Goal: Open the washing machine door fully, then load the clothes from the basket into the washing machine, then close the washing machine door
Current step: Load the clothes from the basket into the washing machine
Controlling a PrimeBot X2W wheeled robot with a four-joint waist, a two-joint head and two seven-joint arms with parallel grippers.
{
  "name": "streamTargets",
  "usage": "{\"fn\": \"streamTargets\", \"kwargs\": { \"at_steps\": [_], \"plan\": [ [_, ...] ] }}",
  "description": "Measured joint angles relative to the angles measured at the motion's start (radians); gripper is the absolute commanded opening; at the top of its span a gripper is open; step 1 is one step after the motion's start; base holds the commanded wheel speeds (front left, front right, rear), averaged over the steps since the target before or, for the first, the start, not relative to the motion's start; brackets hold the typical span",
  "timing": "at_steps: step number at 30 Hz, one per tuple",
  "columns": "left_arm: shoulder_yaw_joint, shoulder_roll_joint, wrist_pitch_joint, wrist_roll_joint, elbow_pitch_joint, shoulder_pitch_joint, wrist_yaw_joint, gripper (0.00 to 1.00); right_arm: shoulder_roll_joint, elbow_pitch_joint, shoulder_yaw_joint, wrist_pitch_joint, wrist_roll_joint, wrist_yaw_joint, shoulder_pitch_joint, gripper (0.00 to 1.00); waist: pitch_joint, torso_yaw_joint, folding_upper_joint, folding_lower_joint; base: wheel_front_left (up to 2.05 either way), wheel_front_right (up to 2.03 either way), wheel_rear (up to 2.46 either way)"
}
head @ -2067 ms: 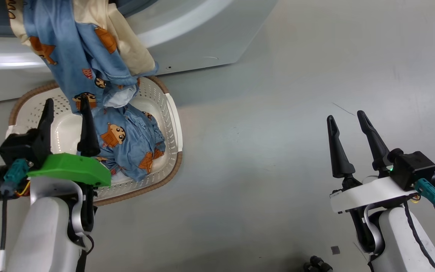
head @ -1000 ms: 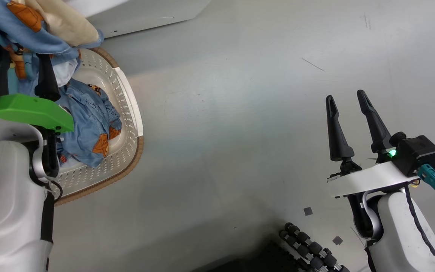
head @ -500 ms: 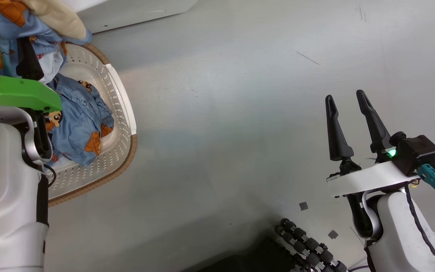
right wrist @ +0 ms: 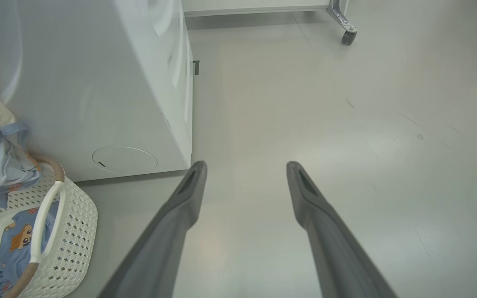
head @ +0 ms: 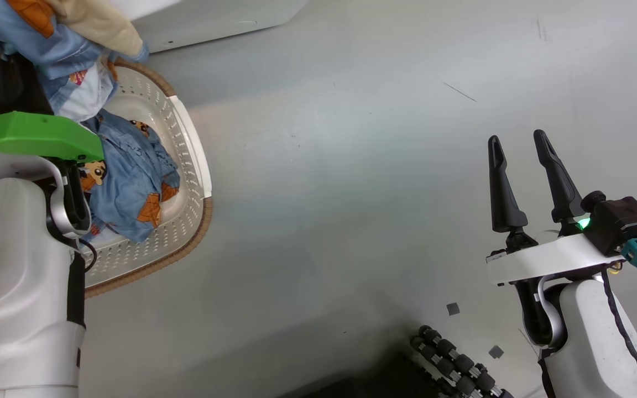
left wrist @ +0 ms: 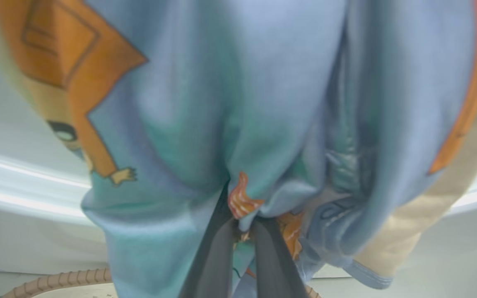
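So the left gripper point(left wrist: 242, 225) is pinched tight on the clothes point(left wrist: 238, 103). In the left wrist view the two dark fingers come together with a bunched fold of light blue fabric squeezed between the tips, a little orange print right at the pinch. The cloth hangs in front of that camera, blue with orange-brown cartoon figures and a cream patch down the right side. It's a bit blurry, so I can't say how much fabric is actually in the grip.

From the head view, that arm sits at the far left under its green cover point(head: 36, 135), and the fingers are mostly buried in the hanging garment. Just beside it on the floor point(head: 351, 166) is the basket point(head: 188, 215), cream with holes and a brown rim. More blue clothes lie heaped inside it, and the hanging piece dangles over its far end. The white washing machine point(right wrist: 97, 82) stands right behind the basket, its bottom corner off to the right, clear of the rim as far as I can see.

The right gripper point(head: 516, 136) is well away on the other side, fingers spread wide, nothing between them, just hovering over bare floor. Black ribbed rollers point(head: 457, 359) poke in at the bottom edge, and the right wrist view catches a caster wheel point(right wrist: 348, 37) way off in the back.
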Motion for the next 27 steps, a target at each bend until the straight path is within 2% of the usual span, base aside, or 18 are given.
{"fn": "streamTargets", "kwargs": {
  "at_steps": [11, 19, 27],
  "plan": [
    [-0.013, -0.055, -0.006, -0.024, -0.047, 0.07, -0.042, 0.0, -0.003, 0.007, -0.024, 0.0, 0.0, 0.0, 0.001, 1.0, -0.047, 0.055, 0.0, 0.0, 0.0, 0.0, 0.0],
    [-0.01, -0.056, -0.009, -0.031, -0.182, 0.082, -0.057, 0.0, -0.005, 0.022, 0.006, 0.0, 0.0, 0.0, 0.003, 1.0, -0.106, 0.089, 0.0, 0.0, 0.0, 0.0, 0.0],
    [-0.018, -0.048, -0.01, -0.011, -0.241, 0.063, -0.057, 0.0, -0.004, 0.032, 0.032, 0.0, 0.008, 0.0, 0.017, 1.0, -0.142, 0.076, 0.0, 0.0, 0.0, 0.0, 0.0]
  ]
}}
